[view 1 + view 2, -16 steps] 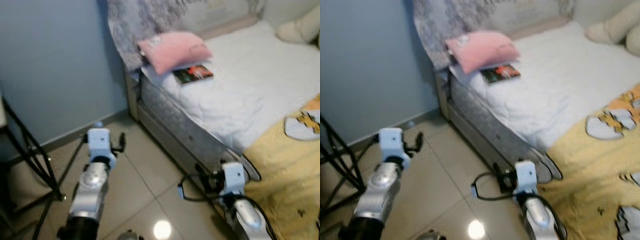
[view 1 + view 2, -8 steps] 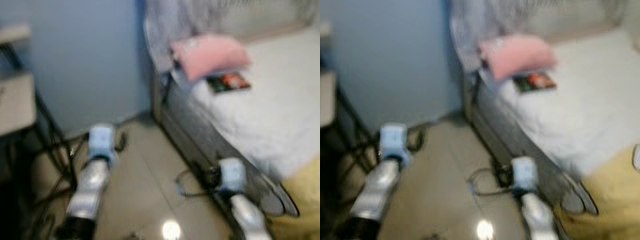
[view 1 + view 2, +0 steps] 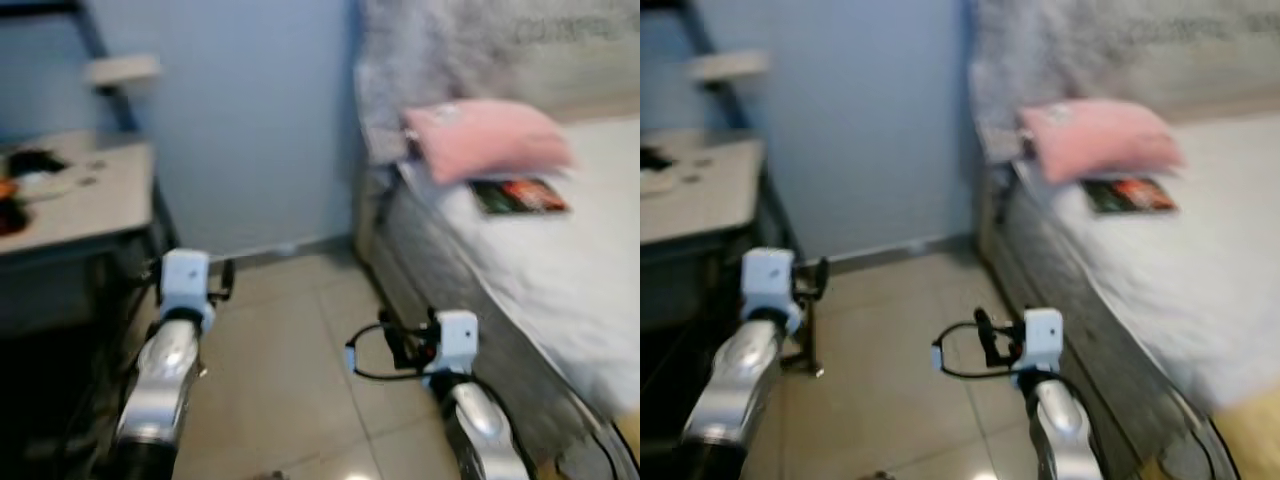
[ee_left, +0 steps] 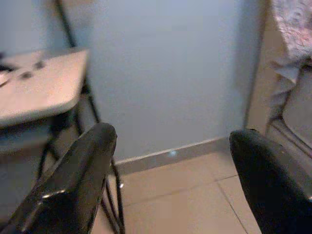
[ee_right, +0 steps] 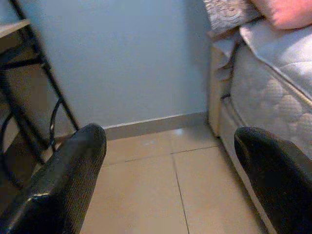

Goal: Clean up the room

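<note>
Both grippers, left (image 4: 170,180) and right (image 5: 170,180), hover over the floor (image 3: 290,370), fingers spread, empty. Upper right, pillow (image 3: 485,138) and book (image 3: 520,195) lie on the bed (image 3: 560,270); surface (image 3: 70,200) at left.

I hold both silver arms forward and low. My left gripper (image 4: 173,180) has its black jaws spread wide and empty; my right gripper (image 5: 168,183) is likewise spread, holding nothing.
</note>
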Controlling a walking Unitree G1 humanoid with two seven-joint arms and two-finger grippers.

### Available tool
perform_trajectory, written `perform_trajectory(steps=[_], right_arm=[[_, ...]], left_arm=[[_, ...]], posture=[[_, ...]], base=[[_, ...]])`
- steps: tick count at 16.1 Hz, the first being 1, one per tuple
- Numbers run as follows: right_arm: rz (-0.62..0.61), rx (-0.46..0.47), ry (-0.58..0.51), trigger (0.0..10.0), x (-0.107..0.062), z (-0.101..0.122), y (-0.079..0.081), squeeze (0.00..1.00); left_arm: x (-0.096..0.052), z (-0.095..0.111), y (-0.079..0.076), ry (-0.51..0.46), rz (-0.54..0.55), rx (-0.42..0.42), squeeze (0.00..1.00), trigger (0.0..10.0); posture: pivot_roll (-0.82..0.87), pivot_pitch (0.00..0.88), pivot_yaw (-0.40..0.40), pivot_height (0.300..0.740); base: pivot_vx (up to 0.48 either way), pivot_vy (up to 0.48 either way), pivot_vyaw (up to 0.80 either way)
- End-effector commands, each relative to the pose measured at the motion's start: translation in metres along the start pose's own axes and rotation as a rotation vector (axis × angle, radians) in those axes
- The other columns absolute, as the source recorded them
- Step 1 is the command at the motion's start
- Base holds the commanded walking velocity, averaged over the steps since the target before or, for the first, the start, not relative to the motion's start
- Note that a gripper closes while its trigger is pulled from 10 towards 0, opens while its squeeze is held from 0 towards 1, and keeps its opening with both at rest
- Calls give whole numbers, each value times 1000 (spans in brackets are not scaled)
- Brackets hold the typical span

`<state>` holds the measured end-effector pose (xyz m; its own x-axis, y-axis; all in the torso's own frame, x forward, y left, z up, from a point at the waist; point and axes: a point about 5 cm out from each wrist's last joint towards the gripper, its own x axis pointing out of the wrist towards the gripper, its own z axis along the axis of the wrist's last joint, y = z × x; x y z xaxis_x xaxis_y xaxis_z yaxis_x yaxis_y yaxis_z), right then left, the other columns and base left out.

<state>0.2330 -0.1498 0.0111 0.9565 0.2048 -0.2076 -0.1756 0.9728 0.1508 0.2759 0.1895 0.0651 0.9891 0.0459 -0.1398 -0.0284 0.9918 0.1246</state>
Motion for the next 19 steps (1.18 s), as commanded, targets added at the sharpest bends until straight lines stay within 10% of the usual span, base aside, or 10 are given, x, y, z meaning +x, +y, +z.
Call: perform_trajectory(steps=[1,7,14,19], right_arm=[[-27,-11,-4,10000,-2,4,-12,0],[19,-36,-8,10000,18,13,-7,0],[28,-24,-10,10000,0,1,-10,0],[48,-57,5,10000,0,-2,-3,0]], left_arm=[[-2,2,-13,4,-58,-22,0,10000],[16,12,-26,25,-161,-55,0,10000],[4,-1,8,18,-70,25,0,10000],[6,12,-10,-52,-85,-41,0,10000]], posture=[[66,0,30,740],[89,0,34,740],[83,0,27,740],[75,0,25,740]], base=[[0,-472,519],[0,-392,514],[0,0,514],[258,0,409]])
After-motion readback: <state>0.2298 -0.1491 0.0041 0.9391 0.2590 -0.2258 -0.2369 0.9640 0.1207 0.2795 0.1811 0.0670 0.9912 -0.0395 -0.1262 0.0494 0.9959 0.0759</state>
